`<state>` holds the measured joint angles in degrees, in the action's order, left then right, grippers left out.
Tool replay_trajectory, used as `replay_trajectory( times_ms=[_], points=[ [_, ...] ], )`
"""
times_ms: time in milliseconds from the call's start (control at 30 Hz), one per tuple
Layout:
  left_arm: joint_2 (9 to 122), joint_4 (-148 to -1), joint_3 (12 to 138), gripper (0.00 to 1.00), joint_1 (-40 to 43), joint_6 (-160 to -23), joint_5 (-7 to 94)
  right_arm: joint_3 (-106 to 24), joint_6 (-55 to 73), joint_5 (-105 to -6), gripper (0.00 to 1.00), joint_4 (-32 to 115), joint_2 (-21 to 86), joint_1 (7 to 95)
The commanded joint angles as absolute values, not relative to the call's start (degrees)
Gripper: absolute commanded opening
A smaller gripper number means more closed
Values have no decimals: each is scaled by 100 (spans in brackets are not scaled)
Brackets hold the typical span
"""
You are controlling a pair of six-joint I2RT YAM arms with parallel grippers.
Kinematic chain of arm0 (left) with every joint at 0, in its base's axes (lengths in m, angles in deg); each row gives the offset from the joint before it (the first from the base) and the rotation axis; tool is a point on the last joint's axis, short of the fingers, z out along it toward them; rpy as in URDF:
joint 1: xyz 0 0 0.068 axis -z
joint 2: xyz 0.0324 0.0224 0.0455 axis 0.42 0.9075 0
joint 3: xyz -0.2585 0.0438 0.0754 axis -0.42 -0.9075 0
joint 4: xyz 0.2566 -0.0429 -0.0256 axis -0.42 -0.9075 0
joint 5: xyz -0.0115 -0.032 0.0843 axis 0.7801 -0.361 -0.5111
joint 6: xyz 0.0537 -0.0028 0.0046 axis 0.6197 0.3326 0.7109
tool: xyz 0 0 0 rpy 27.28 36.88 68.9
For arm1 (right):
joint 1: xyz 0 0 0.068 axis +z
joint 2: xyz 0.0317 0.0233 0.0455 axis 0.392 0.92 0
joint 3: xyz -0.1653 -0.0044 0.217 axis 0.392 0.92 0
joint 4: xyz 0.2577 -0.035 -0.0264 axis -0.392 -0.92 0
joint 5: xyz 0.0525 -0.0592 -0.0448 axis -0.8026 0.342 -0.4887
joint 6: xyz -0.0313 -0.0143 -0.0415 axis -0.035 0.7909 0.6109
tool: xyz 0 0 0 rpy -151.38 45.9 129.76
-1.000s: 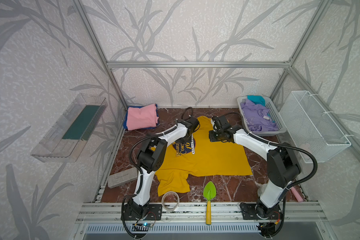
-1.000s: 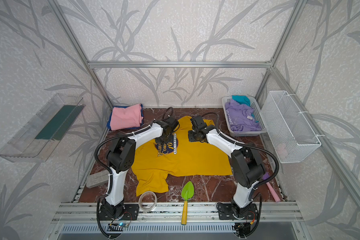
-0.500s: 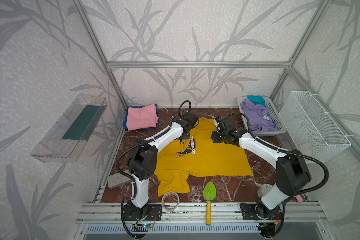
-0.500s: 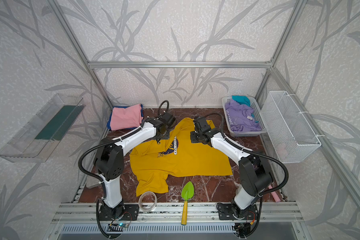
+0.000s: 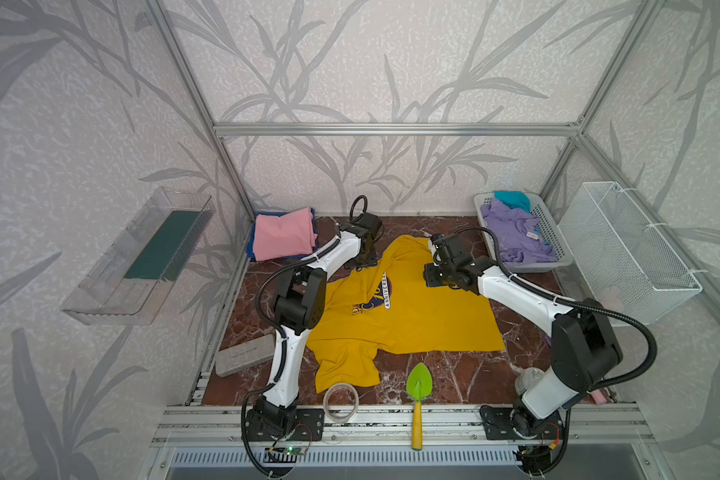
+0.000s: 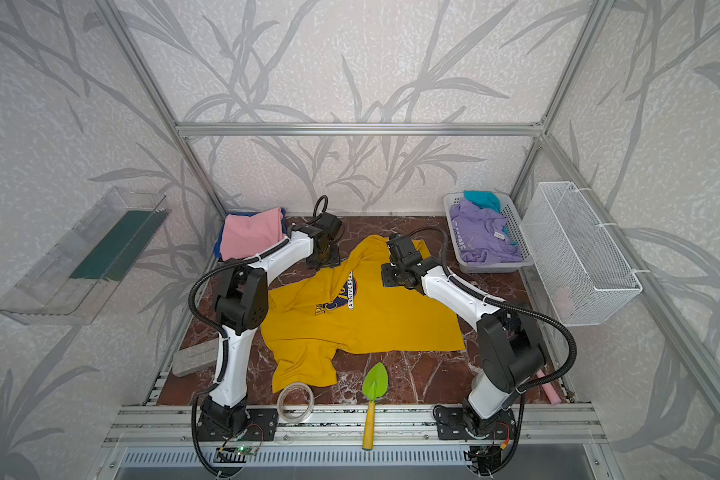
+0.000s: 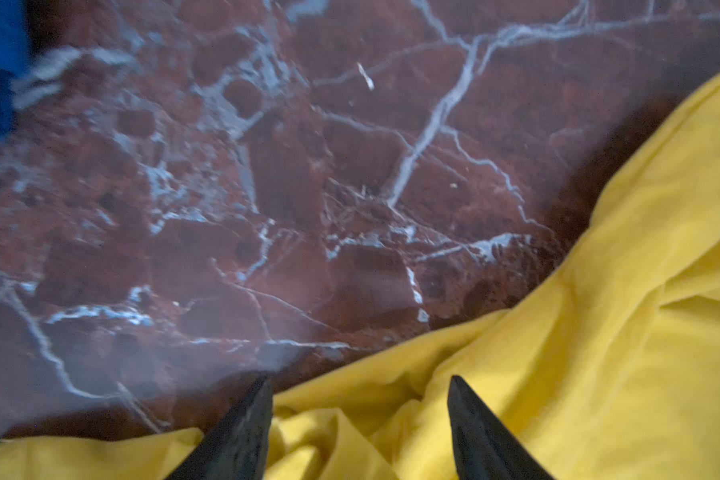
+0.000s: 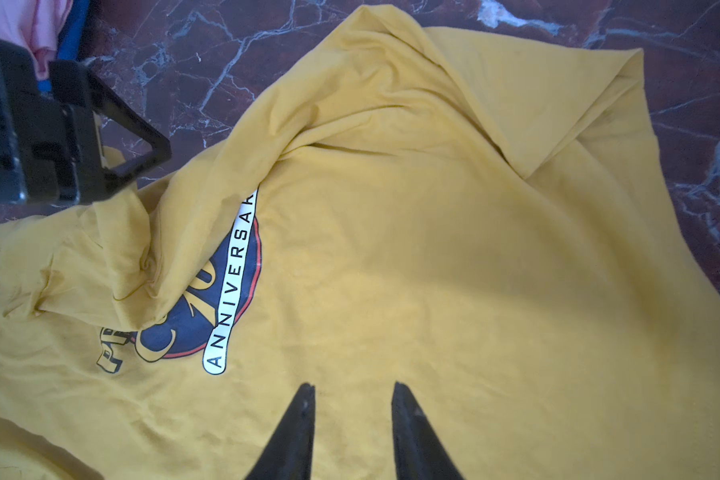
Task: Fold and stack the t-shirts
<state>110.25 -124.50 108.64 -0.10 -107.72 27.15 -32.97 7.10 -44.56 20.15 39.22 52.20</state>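
A mustard-yellow t-shirt with a dark blue oval print lies spread on the marble table, one flap folded over the print's edge. My left gripper is open at the shirt's far left corner, with bunched yellow cloth lying loose between its fingers. My right gripper hovers open over the shirt's far right part, holding nothing. A folded pink t-shirt lies on a blue one at the back left. Lavender and teal t-shirts fill the white basket.
Along the front edge are a tape roll and a green trowel; a grey block sits front left. A wire basket hangs on the right wall, a clear tray on the left wall.
My left gripper has opened and let go of the yellow cloth, which now lies folded over part of the print. The left arm's elbow has swung in. The right gripper has barely shifted.
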Motion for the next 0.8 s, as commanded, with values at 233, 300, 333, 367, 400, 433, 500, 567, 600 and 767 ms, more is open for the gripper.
replay_trajectory(
  times_ms=[233,300,333,367,400,433,500,567,600,767],
  points=[
    [10458,-12992,10798,0,-146,-10723,3087,-3607,739,-4582,34,2145,4218,5183],
    [10372,-13183,11097,0,-251,-10634,3023,-3821,852,-4500,34,2125,4548,5144],
    [10329,-13315,11309,0,-320,-10578,2965,-3989,886,-4494,34,2077,4686,5102],
    [10276,-13444,11522,0,-385,-10529,2886,-4158,917,-4516,34,2035,4831,5032],
    [10227,-13539,11690,0,-453,-10484,2811,-4307,946,-4510,34,2004,4951,4970],
    [10146,-13615,11841,0,-531,-10450,2738,-4477,981,-4443,35,1976,5085,4917],
    [9969,-13650,12011,0,-669,-10393,2604,-4808,1068,-4312,36,1931,5380,4812],
    [9764,-13614,12072,0,-796,-10365,2513,-5225,1145,-4128,37,1803,5741,4712],
    [9671,-13578,12048,0,-836,-10361,2478,-5392,1162,-4066,39,1762,5915,4676],
    [9204,-13248,11671,0,-934,-10329,2344,-6316,1136,-3784,49,1551,6825,4405]
  ],
)
